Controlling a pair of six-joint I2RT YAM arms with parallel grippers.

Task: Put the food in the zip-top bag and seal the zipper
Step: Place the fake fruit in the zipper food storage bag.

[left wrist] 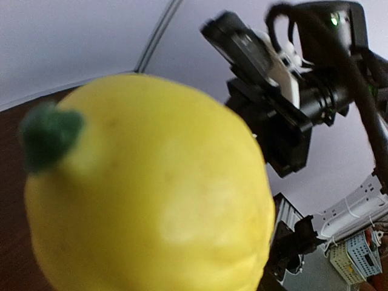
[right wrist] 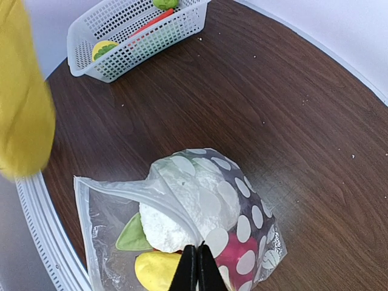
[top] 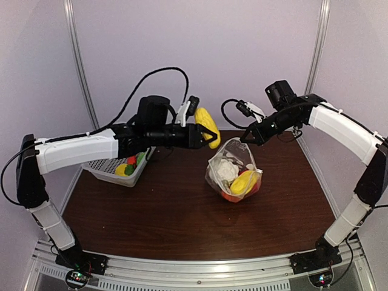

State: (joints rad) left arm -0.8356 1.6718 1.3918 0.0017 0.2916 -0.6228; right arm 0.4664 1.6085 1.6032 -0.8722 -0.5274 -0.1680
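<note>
My left gripper (top: 211,133) is shut on a long yellow toy squash (top: 207,125) with a green stem, held in the air left of the bag; the squash (left wrist: 151,188) fills the left wrist view and hides the fingers. The clear polka-dot zip-top bag (top: 233,173) stands mid-table, mouth open, holding a white, a yellow and a red toy. My right gripper (top: 247,140) is shut on the bag's top edge by the zipper strip (right wrist: 154,197) and holds it up. In the right wrist view the gripper (right wrist: 197,260) pinches the bag (right wrist: 242,230).
A white mesh basket (top: 112,170) with green, yellow and red toys stands at the table's left; it also shows in the right wrist view (right wrist: 136,33). The squash appears blurred at that view's left edge (right wrist: 21,97). Cables hang behind both arms.
</note>
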